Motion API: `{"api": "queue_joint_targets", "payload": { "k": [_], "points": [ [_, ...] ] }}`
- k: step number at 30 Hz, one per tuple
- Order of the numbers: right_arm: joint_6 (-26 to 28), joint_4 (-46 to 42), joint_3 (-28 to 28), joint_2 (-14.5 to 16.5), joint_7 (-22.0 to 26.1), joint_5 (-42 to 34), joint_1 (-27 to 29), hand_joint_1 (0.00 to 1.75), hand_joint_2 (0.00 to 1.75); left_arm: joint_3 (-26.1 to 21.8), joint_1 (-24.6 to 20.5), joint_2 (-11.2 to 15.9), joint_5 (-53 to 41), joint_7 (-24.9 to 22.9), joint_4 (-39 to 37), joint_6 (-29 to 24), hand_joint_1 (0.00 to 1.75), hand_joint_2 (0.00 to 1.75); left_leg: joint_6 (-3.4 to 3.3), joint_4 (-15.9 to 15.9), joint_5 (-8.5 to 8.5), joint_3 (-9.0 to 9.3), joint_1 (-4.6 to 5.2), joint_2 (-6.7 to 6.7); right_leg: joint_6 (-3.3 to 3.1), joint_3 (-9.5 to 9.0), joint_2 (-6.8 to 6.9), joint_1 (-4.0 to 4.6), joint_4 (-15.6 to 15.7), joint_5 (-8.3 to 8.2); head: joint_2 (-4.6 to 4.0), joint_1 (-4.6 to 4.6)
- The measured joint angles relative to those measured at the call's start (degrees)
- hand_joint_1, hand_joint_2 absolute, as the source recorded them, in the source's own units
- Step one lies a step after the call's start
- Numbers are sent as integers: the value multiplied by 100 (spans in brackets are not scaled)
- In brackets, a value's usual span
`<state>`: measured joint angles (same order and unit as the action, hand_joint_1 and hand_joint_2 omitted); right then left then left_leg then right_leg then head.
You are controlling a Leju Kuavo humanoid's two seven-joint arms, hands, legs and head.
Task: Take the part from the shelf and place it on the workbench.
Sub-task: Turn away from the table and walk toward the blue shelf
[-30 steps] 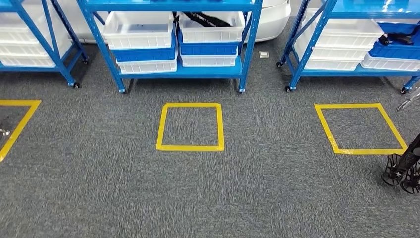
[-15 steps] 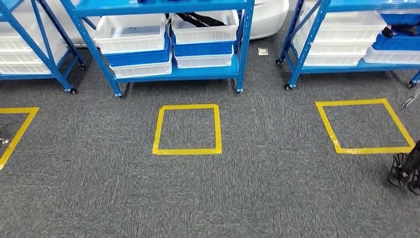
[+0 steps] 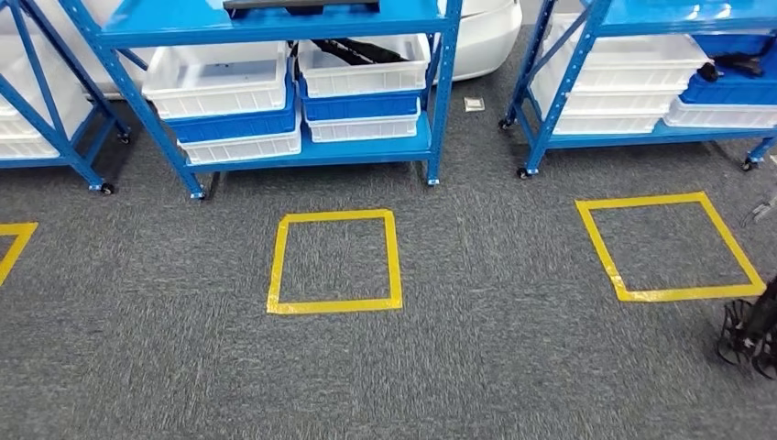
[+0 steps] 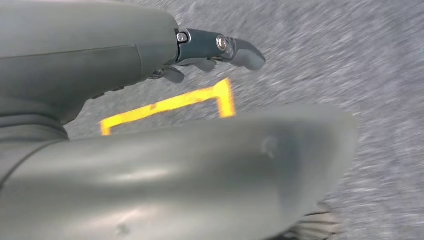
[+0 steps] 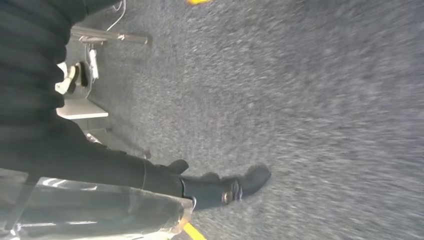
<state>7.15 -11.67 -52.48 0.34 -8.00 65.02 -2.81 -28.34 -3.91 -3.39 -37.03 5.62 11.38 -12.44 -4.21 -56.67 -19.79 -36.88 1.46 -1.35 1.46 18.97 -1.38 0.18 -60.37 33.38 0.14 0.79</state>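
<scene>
1. The part is not being held by either hand. Dark parts (image 3: pixel 355 49) are being kept in a white bin (image 3: pixel 363 66) on the low level of the middle blue shelf (image 3: pixel 275 20), across the floor from the robot. A flat dark item (image 3: pixel 300 5) is lying on the level above. Which of these is the wanted part cannot be told.
2. The white bin is being carried on a stack of blue and white bins (image 3: pixel 359 115). An open-topped bin is likely being used so that a part can be lifted straight out from above.
3. The left robot hand (image 4: pixel 165 50) is being held slack over the carpet, its fingers (image 4: pixel 235 49) stretched out and apart, with nothing in it. The right robot hand (image 5: pixel 200 187) is likewise being hung low with its fingers loosely extended and nothing in them. Both are probably being kept free for the pick-up.
4. A yellow taped square (image 3: pixel 335 262) is being shown on the grey carpet (image 3: pixel 458 367) directly in front of the middle shelf. It is judged to be a standing mark for reaching the bins.
5. A second yellow square (image 3: pixel 671 246) is being shown before the right-hand shelf (image 3: pixel 559 82), which is also being loaded with bins.
</scene>
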Motion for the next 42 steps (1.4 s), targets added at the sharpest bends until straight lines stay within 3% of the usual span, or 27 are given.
{"api": "queue_joint_targets", "payload": {
  "k": [2, 3, 5, 6, 7, 8, 10, 11, 14, 16, 17, 19, 21, 22, 24, 25, 26, 28, 30, 31, 32, 34, 36, 37, 38, 40, 42],
  "points": [
    [0, 0, 1, -11, 4, 1, -13, 0, 175, -1, -10, -8, 0, 1, -1, 3, 0, 0, -52, 23, -155, 183, -15, 10, -59, 650, 51, -9, -848, 158, -1, 3],
    [0, 0, 0, -20, 6, 0, -6, 0, 175, -1, -11, -10, 0, 0, -1, 4, 0, 0, -62, 26, -246, 282, -15, 1, -110, 949, 61, -12, -1100, 383, 1, -7],
    [0, 0, -1, -34, 4, -1, 25, 0, 175, -2, 10, -19, 0, 0, -3, 5, 0, 0, -53, 30, -446, 521, -12, -21, -165, 1358, 65, -14, -1089, 871, 3, -13],
    [0, 0, -2, -38, 4, -2, 39, 0, 175, -2, 24, -23, 0, 0, -4, 6, 0, 0, -45, 32, -546, 644, -4, -28, -147, 1482, 67, -9, -890, 953, 3, -16],
    [0, 0, -2, -42, 4, -2, 49, 0, 175, -2, 37, -29, 0, 0, -5, 7, 0, 0, -37, 35, -640, 748, 10, -28, -102, 1560, 72, 7, -590, 826, 3, -15],
    [0, 0, -2, -52, 4, -2, 58, 0, 175, -1, 44, -45, 0, 0, -7, 7, 0, 0, -33, 39, -721, 832, 19, -26, -44, 1576, 79, 33, -271, 453, 3, -12],
    [0, -1, -3, -76, 4, -1, 71, 0, 175, -2, 38, -71, 1, 0, -10, 6, 0, 0, 3, 59, -882, 970, 20, -43, -18, 1486, 92, 81, 242, -278, 3, 17],
    [0, -3, -3, -91, 3, 1, 70, 0, 175, -2, 33, -80, 1, -2, -12, 5, 0, 0, 32, 37, -900, 1047, 7, -48, -57, 1397, 84, 89, 383, -479, 3, 29],
    [0, -16, -4, -109, -2, 10, 48, 0, 175, -3, 3, -70, 1, -12, -6, 5, 0, 0, 123, -293, -793, 1063, 3, -18, -260, 1085, 58, -8, 622, -603, 2, 19],
    [0, -17, -6, -102, -7, 13, 49, 0, 175, -3, -24, -67, -7, -14, -2, 4, 0, 0, 156, -820, -813, 812, -23, 16, -354, 893, 94, -116, 696, -722, 3, 39],
    [0, -17, -7, -103, -9, 15, 54, 0, 175, -3, -25, -71, -11, -14, -3, 4, 0, 0, 197, -1139, -927, 618, -69, 35, -362, 825, 114, -139, 712, -717, 3, 54],
    [0, -15, -7, -84, -2, 20, 59, 0, 175, -5, -7, -63, -16, -16, -3, 5, 0, 0, 331, -1553, -1372, 188, -201, 65, -311, 710, 110, -216, 716, -589, 3, 59],
    [0, -14, -8, -60, 6, 27, 91, 0, 175, -7, 19, -50, -16, -20, -3, 9, 0, 0, 506, -1453, -1708, -31, -340, 103, -189, 562, 86, -327, 714, -446, 3, 63],
    [0, -14, -8, -49, 7, 31, 107, 0, 175, -9, 28, -44, -14, -25, -4, 15, 0, 0, 589, -1228, -1629, -52, -410, 125, -115, 469, 76, -388, 711, -368, 3, 65],
    [-1, -11, -9, -50, 5, 48, 123, 0, 175, -17, 69, -45, -3, -45, -26, 33, 0, 0, 735, -617, -911, -33, -548, 210, 50, 287, 65, -451, 679, -187, 3, 98],
    [-2, -10, -9, -59, 4, 57, 116, 0, 175, -22, 76, -48, 4, -56, -39, 44, 0, 0, 754, -427, -579, -15, -574, 263, 135, 214, 68, -444, 676, -87, 3, 119],
    [-3, -9, -10, -69, -3, 65, 99, 0, 175, -27, 80, -50, 11, -66, -48, 49, 0, 0, 733, -334, -369, -2, -571, 300, 225, 129, 77, -421, 698, -6, 3, 125],
    [-4, -13, -10, -76, -13, 73, 27, 0, 175, -34, 36, -40, 17, -68, -31, 49, 0, 0, 587, -362, -411, 51, -478, 307, 440, 6, 92, -406, 666, -30, 3, 111],
    [-5, -15, -10, -70, -15, 75, -41, 0, 87, -41, -1, -36, 17, -61, -9, 44, 0, 0, 415, -328, -481, 151, -413, 256, 565, 191, 97, -438, 216, -209, 3, 74],
    [-5, -15, -10, -63, -11, 74, -60, 0, 44, -46, -14, -34, 17, -60, -5, 44, 0, 0, 347, -312, -518, 216, -387, 226, 559, 442, 101, -446, -163, -243, 3, 54],
    [-7, -14, -11, -58, -8, 71, -58, 0, 0, -53, -17, -34, 17, -60, -3, 44, 0, 0, 295, -299, -573, 270, -372, 204, 504, 760, 105, -434, -566, -191, 3, 26],
    [-12, -13, -17, -58, -9, 61, -25, 0, 0, -74, -14, -32, 17, -65, -3, 44, 0, 0, 219, -296, -707, 390, -311, 142, 345, 1366, 106, -347, -1108, 161, 3, 2],
    [-28, -13, -34, -72, -21, 41, 14, 0, 0, -93, -4, -34, 16, -74, -3, 49, 0, 0, 170, -295, -859, 561, -232, 82, 206, 1743, 105, -222, -1092, 489, 3, -3],
    [-40, -13, -43, -78, -26, 33, 22, 0, 0, -97, 1, -37, 15, -83, -3, 54, 0, 0, 154, -292, -941, 667, -188, 63, 179, 1829, 106, -149, -880, 469, 3, -7],
    [-49, -12, -48, -82, -29, 30, 29, 0, 0, -100, 8, -43, 15, -94, -4, 58, 0, 0, 142, -285, -1025, 758, -150, 54, 174, 1869, 107, -77, -589, 254, 3, -9],
    [-62, -9, -50, -103, -46, 37, 44, 0, 0, -106, 23, -69, 15, -116, -23, 66, 0, 0, 130, -260, -1191, 929, -94, 35, 141, 1860, 133, 40, -76, -447, 3, 19],
    [-68, -8, -51, -128, -73, 68, 42, 0, 0, -112, 21, -80, 15, -128, -34, 70, 0, 0, 161, -218, -1270, 1074, -67, 21, 1, 1742, 147, 77, 177, -846, 3, 43]
  ]
}}
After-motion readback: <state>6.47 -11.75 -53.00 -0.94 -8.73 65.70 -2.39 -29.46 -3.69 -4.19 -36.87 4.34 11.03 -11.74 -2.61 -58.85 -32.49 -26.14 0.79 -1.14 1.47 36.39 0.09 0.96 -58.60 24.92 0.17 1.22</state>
